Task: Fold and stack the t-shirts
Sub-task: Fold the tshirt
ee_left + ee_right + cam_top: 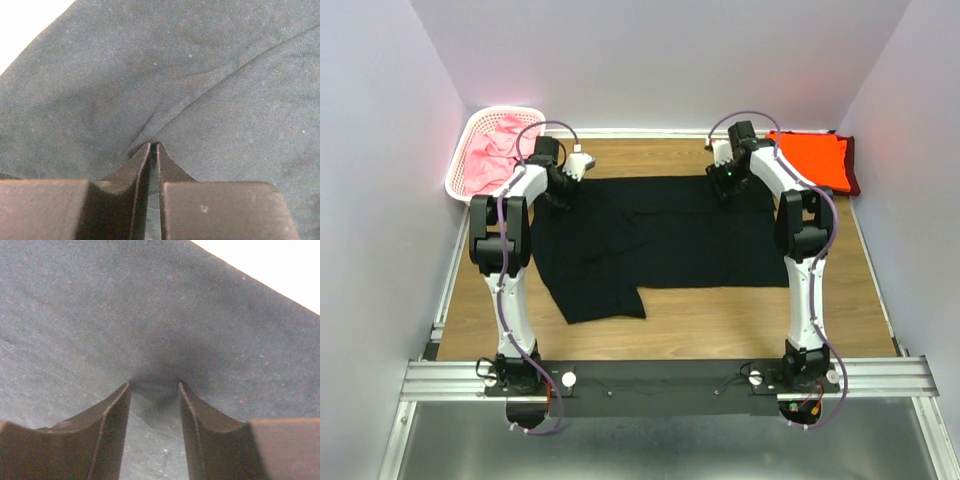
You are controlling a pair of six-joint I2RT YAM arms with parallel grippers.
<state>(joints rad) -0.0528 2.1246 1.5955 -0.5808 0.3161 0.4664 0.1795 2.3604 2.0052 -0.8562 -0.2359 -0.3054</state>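
Observation:
A black t-shirt (660, 235) lies spread flat on the wooden table. My left gripper (565, 190) is at its far left corner. In the left wrist view the gripper (153, 145) is shut on a pinch of the black cloth (200, 75), and creases run out from the tips. My right gripper (723, 185) is at the shirt's far right corner. In the right wrist view it (154, 385) is open, with its tips down on the black cloth (125, 315). A folded orange t-shirt (812, 158) lies at the back right on a dark maroon one (853, 172).
A white lattice basket (461, 160) at the back left holds crumpled pink t-shirts (500, 150). Walls close in the table at the left, back and right. A metal rail (660, 378) at the near edge carries both arm bases.

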